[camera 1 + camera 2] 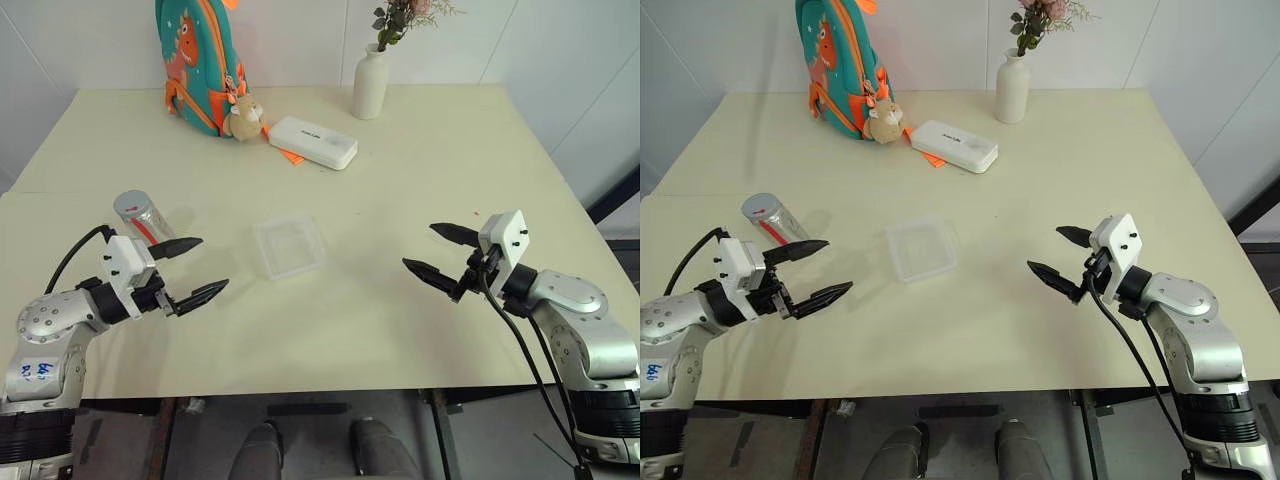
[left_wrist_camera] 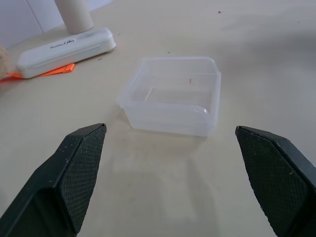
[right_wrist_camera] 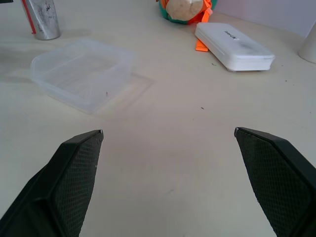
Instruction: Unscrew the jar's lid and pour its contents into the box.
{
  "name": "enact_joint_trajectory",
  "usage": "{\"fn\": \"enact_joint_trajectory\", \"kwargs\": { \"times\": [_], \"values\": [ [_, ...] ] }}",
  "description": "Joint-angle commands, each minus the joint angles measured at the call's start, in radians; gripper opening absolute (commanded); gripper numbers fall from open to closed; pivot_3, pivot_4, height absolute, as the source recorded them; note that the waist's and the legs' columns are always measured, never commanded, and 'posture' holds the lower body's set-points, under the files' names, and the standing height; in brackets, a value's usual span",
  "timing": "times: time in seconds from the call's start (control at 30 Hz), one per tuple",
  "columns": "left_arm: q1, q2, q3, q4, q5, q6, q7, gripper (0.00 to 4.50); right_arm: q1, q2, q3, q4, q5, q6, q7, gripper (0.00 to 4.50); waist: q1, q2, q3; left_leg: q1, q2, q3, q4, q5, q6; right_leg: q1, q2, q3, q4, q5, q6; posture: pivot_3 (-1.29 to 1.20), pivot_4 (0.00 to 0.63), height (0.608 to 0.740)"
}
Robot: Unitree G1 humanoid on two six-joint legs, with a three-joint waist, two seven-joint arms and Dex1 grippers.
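The clear plastic box (image 1: 289,247) sat near the middle of the pale table (image 1: 400,200), and it serves here as the reference for everything else. It stood flat and open-topped, and nothing could be made out inside it.

The jar (image 1: 140,217) stood on the table to the robot's left of the box, well apart from it, its grey lid (image 1: 130,203) on top and a red marking down its clear side. Its contents could not be made out.

The left gripper (image 1: 193,270) hovered on the left of the box and a little nearer the robot, just beside the jar without touching it. Its two black fingers were spread wide and held nothing.

The right gripper (image 1: 435,252) hovered to the right of the box, well apart from it. Its fingers also stood wide apart and empty, pointing toward the box.

Beyond the box lay a white oblong case (image 1: 313,142) with an orange scrap (image 1: 290,155) tucked under its near edge. Farther back to the left stood a teal and orange backpack (image 1: 198,60) with a small plush toy (image 1: 243,117) hanging from it. A white vase (image 1: 370,83) holding flowers stood behind the case.
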Motion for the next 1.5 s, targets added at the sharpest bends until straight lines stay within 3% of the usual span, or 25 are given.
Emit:
{"fn": "enact_joint_trajectory", "kwargs": {
  "times": [0.03,0.33,0.53,0.73,1.0,1.5],
  "values": [
    [0.019,-0.004,0.022,-0.032,0.008,-0.026,0.021,4.47,-0.033,0.012,-0.007,0.006,0.007,-0.024,0.009,4.50,-0.001,0.000,0.000,0.000,0.000,0.000,0.000,0.000,0.000,0.000,0.000,0.000,0.000,0.000,0.000,0.00,0.150,0.740],
    [0.292,-0.106,0.164,-0.156,-0.002,-0.002,0.202,4.47,-0.140,0.072,0.046,0.088,0.002,-0.051,0.048,4.50,-0.003,0.000,0.000,0.000,0.001,0.002,0.000,0.000,0.001,-0.001,0.000,0.001,0.000,0.000,0.000,0.00,0.150,0.740],
    [0.392,-0.292,0.297,-0.211,-0.006,-0.004,0.465,4.47,-0.234,0.136,0.077,0.086,0.019,-0.041,0.058,4.50,0.002,0.000,0.000,0.000,0.001,0.001,0.004,-0.001,0.001,0.001,-0.001,0.001,0.001,0.000,0.000,0.00,0.150,0.740],
    [0.214,-0.350,0.241,-0.119,0.075,-0.036,0.634,4.47,-0.295,0.168,0.103,0.042,0.021,-0.023,0.050,4.50,0.025,0.000,0.000,0.000,0.000,-0.001,0.008,0.000,0.001,0.003,0.000,-0.001,0.001,0.004,0.001,0.00,0.150,0.740],
    [0.020,-0.357,0.156,0.026,0.111,-0.063,0.656,4.47,-0.319,0.212,0.134,-0.012,0.016,0.006,0.006,4.50,0.020,0.000,0.000,0.000,-0.001,0.000,0.007,0.000,0.001,0.003,0.000,0.000,-0.001,0.006,0.002,0.00,0.150,0.740],
    [-0.170,-0.340,0.127,0.256,0.192,-0.171,0.743,4.47,-0.291,0.241,0.142,-0.056,0.012,0.009,-0.043,4.50,0.025,0.000,0.000,-0.001,0.000,0.000,0.007,0.000,0.001,0.001,0.000,0.000,0.000,0.006,0.002,0.00,0.150,0.740]
  ]
}}
